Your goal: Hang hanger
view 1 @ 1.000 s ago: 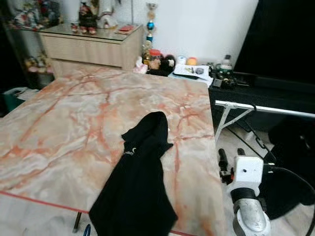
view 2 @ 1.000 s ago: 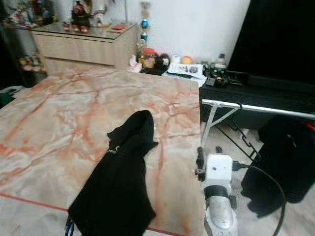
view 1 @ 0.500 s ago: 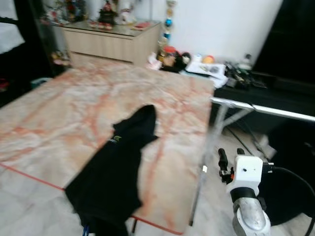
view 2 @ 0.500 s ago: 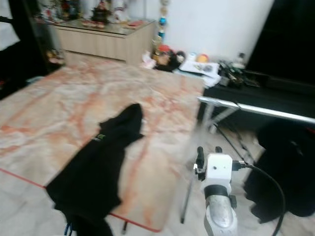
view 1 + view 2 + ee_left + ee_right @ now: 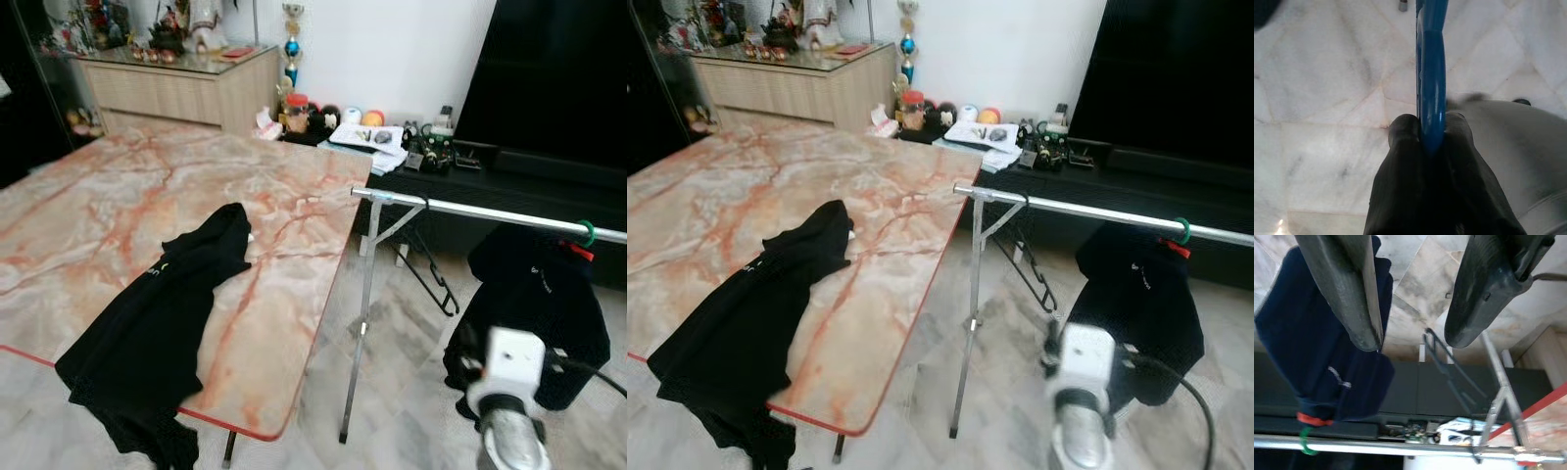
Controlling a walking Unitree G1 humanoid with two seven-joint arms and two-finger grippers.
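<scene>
Swinging right since a second ago, the head camera now takes in the clothes rail (image 5: pixel 490 210) — the place to hang from. Below and left of that rail, the left end effector (image 5: pixel 1425 142) is clenched on the blue hanger (image 5: pixel 1431 73); the right end effector (image 5: pixel 1410 308) is released.

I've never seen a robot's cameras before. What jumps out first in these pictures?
A black hoodie sprawls over the near edge of a pink-veined marble table. To its right a silver clothes rail stands on the floor, a dark garment hanging from it. The left gripper pinches a blue hanger; the right gripper is open.
</scene>
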